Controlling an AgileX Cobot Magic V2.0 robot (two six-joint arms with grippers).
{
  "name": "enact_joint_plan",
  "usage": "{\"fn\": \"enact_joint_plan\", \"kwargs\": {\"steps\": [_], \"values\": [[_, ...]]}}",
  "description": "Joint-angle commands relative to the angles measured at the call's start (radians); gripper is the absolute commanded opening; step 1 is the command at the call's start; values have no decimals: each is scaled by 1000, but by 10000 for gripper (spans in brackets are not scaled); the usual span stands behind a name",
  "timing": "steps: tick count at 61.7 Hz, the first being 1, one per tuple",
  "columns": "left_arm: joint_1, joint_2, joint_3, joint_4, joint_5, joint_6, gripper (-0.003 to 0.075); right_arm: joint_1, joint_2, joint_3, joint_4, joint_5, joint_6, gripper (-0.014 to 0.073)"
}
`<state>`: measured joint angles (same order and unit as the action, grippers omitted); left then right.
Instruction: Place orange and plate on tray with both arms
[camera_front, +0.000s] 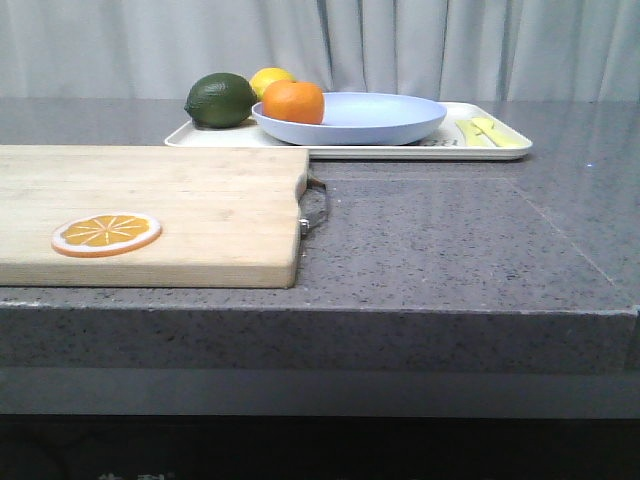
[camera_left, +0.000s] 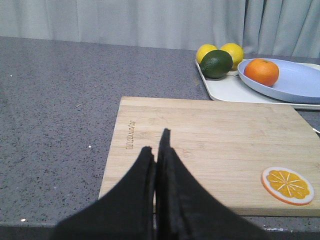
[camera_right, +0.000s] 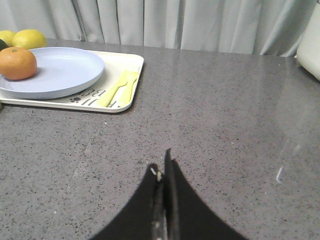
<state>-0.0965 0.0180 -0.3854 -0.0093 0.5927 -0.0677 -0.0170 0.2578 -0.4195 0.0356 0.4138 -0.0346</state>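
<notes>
Sitting at the table's (camera_front: 450, 250) far edge: cream tray (camera_front: 500, 150) carrying the lavender plate (camera_front: 380, 122). Resting on the plate's left part: the orange (camera_front: 294, 102). Lying left of it on the tray: dark green lime (camera_front: 220, 100) and, behind, two lemons (camera_left: 207, 51), touching each other. Lying on the tray's right end: yellow fork (camera_right: 120, 88). Occupying the near left corner: wooden cutting board (camera_front: 200, 205) with an orange slice (camera_front: 106, 234) on it. Hovering over the board, left hand (camera_left: 156, 150) pressed closed, gripping nothing. Hanging over bare table, right hand (camera_right: 162, 167) likewise closed and empty.
</notes>
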Motion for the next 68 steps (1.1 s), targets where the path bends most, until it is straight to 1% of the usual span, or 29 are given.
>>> {"fn": "enact_joint_plan", "kwargs": {"steps": [1, 36, 41, 49, 56, 68], "values": [[2, 14, -27, -1, -82, -5, -18, -2, 8, -23, 0, -88, -10, -112], [2, 14, -27, -18, -98, -5, -18, -2, 8, -23, 0, -88, -10, -112], [2, 0, 4, -23, -186, -5, -18, -2, 8, -23, 0, -88, -10, -112], [44, -46, 97, -39, -319, -5, -18, -2, 8, -23, 0, -88, -10, -112], [73, -44, 167, -43, -372, -5, -18, -2, 8, -23, 0, -86, -10, -112], [75, -44, 305, -43, -455, -5, -18, -2, 8, -23, 0, -86, -10, -112]]}}
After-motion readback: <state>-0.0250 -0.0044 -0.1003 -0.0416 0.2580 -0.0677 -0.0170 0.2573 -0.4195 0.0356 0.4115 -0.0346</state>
